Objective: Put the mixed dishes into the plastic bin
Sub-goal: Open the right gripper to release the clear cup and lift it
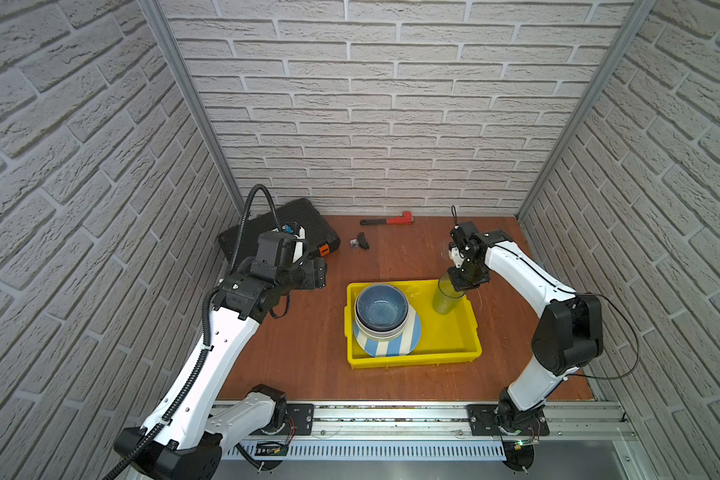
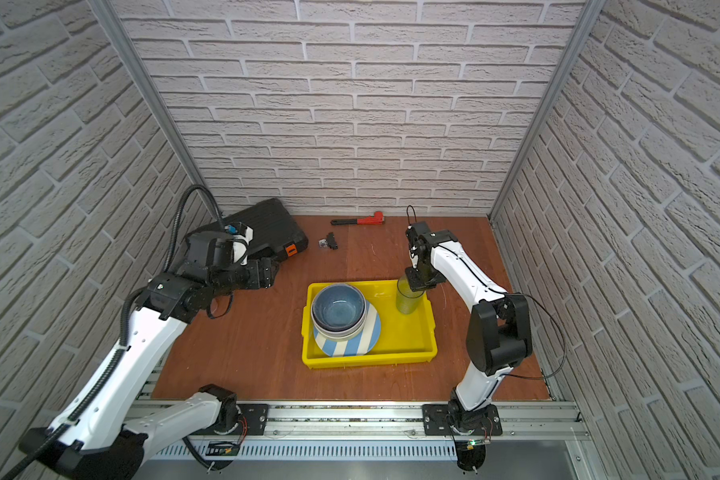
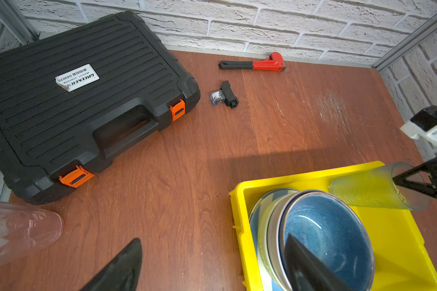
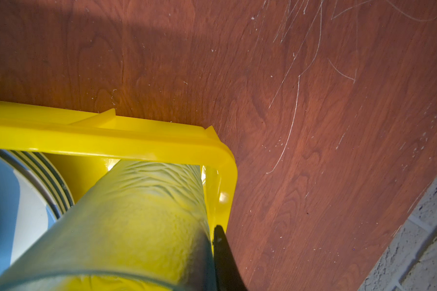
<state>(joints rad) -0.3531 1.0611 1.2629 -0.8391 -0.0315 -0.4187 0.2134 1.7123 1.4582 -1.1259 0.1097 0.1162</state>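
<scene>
In both top views the translucent green-tinted tumbler [image 1: 444, 300] is standing nearly upright in the far right corner of the glossy yellow bin [image 1: 412, 360]. At the bin's left a glazed blue bowl [image 1: 381, 308] is sitting nested in paler bowls [image 1: 385, 330] over a blue-white striped plate [image 1: 391, 347]. The right gripper [image 1: 460, 283] is pointing down, pinching the tumbler's rim. The left gripper [image 1: 320, 272] is hovering aslant left of the bin. In the left wrist view its jaws are standing wide, and a clear pinkish tumbler [image 3: 23, 231] is resting on the wooden table [image 3: 187, 163]. In the right wrist view one black finger [image 4: 225, 254] is pressing the green tumbler's rippled wall inside the bin's lipped corner.
</scene>
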